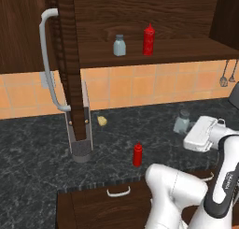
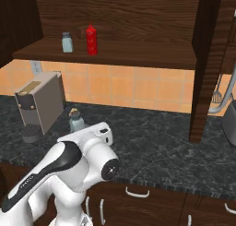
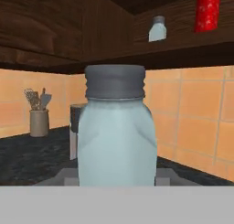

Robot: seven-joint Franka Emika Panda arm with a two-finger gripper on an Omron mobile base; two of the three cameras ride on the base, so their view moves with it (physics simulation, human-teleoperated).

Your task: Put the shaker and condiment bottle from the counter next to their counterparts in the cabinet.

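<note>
We have the gripper (image 1: 186, 132) closed on the shaker (image 3: 115, 131) — in the hand view the pale glass body stands upright and centred between the jaws, its grey cap topmost, so the grip sits low on the body and leaves the cap free. We judge that suits a container which must be set down standing on a shelf. In the left base view the shaker (image 1: 182, 121) is just ahead of the white hand, over the right part of the counter (image 1: 37, 144) and well back from its front edge; whether its base touches the stone or is just clear of it we cannot tell.

The condiment bottle (image 1: 137, 155) stands upright close to the counter's front edge, above the drawer front and untouched — it waits its turn, since we carry one thing at a time.

In the cabinet (image 1: 154, 17) the door is swung wide, its curved handle (image 1: 46, 60) facing us, so the shelf is reachable. The counterparts stand side by side about mid-shelf: a matching shelf shaker (image 1: 119, 45) on the left, a shelf bottle (image 1: 148, 40) just right of it. Bare shelf lies to the right of the shelf bottle, and that looks the natural place for ours. The lift calls for keeping the shaker level and clearing the shelf's front lip.
</note>
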